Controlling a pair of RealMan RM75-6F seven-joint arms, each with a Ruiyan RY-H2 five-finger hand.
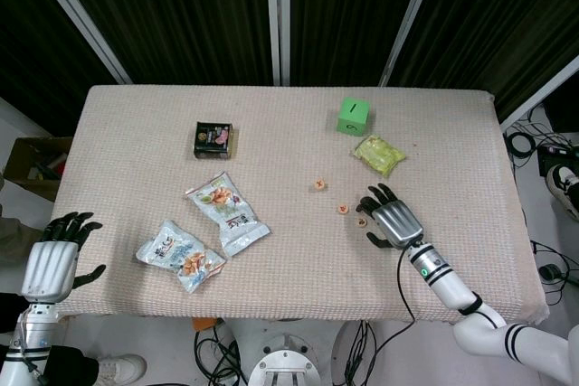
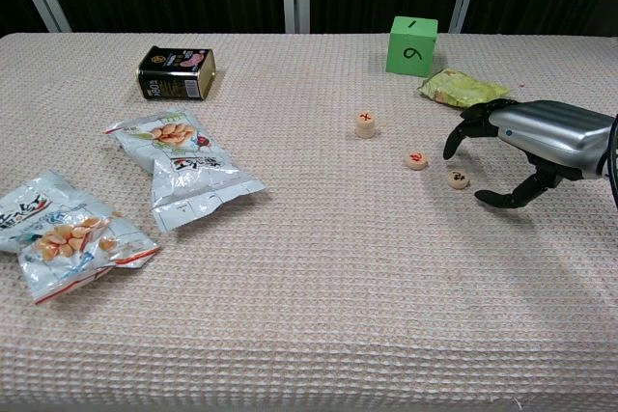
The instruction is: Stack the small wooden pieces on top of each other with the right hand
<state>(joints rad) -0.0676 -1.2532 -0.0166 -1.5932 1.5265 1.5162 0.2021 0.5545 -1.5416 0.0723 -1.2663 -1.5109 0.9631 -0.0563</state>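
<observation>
Three small round wooden pieces with red or black marks lie apart on the cloth: one [image 1: 318, 185] [image 2: 365, 124] thicker, one [image 1: 344, 209] [image 2: 416, 159] in the middle, one [image 1: 360, 221] [image 2: 458, 178] nearest my right hand. My right hand [image 1: 392, 217] [image 2: 526, 148] hovers just right of that last piece, fingers spread and curved, holding nothing. My left hand [image 1: 56, 255] rests off the table's front left corner, fingers apart and empty; the chest view does not show it.
A green cube [image 1: 353, 116] [image 2: 413, 44] and a yellow-green packet [image 1: 379, 155] [image 2: 461, 90] lie behind the pieces. A dark tin [image 1: 213, 139] [image 2: 177, 73] stands at back left. Two snack bags [image 1: 228, 212] [image 1: 179, 255] lie front left. The table edge [image 1: 380, 318] runs below my right forearm.
</observation>
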